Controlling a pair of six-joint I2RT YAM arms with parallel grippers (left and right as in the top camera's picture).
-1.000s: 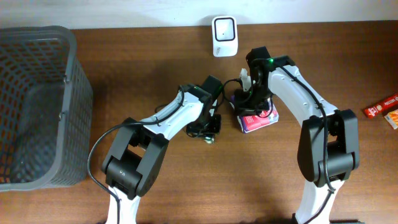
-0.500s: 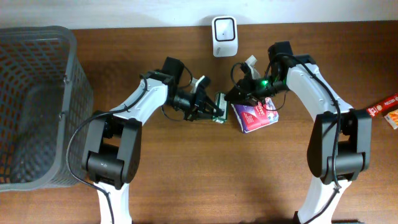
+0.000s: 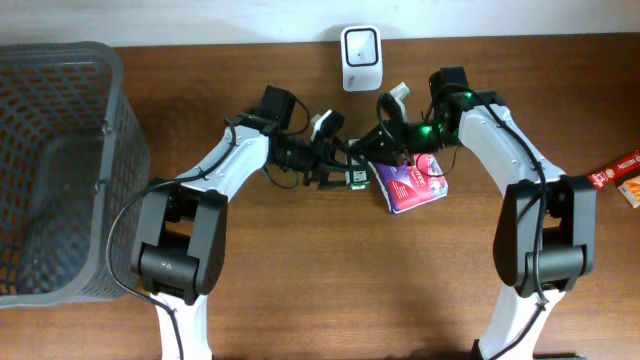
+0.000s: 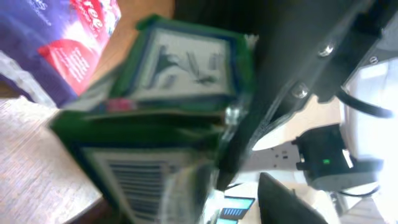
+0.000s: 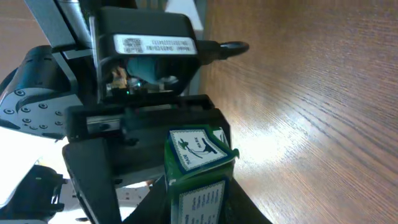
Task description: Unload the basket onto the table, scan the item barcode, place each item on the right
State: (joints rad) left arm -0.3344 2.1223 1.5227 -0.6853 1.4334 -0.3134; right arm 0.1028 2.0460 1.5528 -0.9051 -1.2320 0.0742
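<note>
Both arms are bent inward and meet at table centre, just below the scanner (image 3: 360,48). The left arm folds up from its base, elbows near the front edge and reaches right. The right arm mirrors it, reaching left, wrist tilted down.

The left gripper (image 3: 343,170) and right gripper (image 3: 368,163) are nose to nose with the green box (image 3: 355,179) between them, well above the wood.

- **Right gripper:** clamped on the green box. In its own wrist view the box (image 5: 198,163) sits upright between the two dark fingers.
- **Left gripper:** right up against the box. It is opening to let go (the left wrist view is blurred, and the box (image 4: 161,106) fills the frame).

Materials and shapes:
- **Green box:** small cardboard carton with green edges, a white panel carrying a plant drawing, and barcode stripes (image 4: 127,180) on one face.
- **Purple pouch (image 3: 412,186):** glossy and flat with red print. It lies on the table just right of the box, under the right gripper.
- **Scanner:** white, rounded, with a dark square window.
- **Basket (image 3: 125,180):** grey plastic mesh, at far left.
- **Table (image 3: 330,290):** brown wood grain.
- **Snack packets (image 3: 612,172):** red-orange, cut off by the right edge.

Counts: two arms, one box, one pouch, one scanner, one basket, two packets.
</note>
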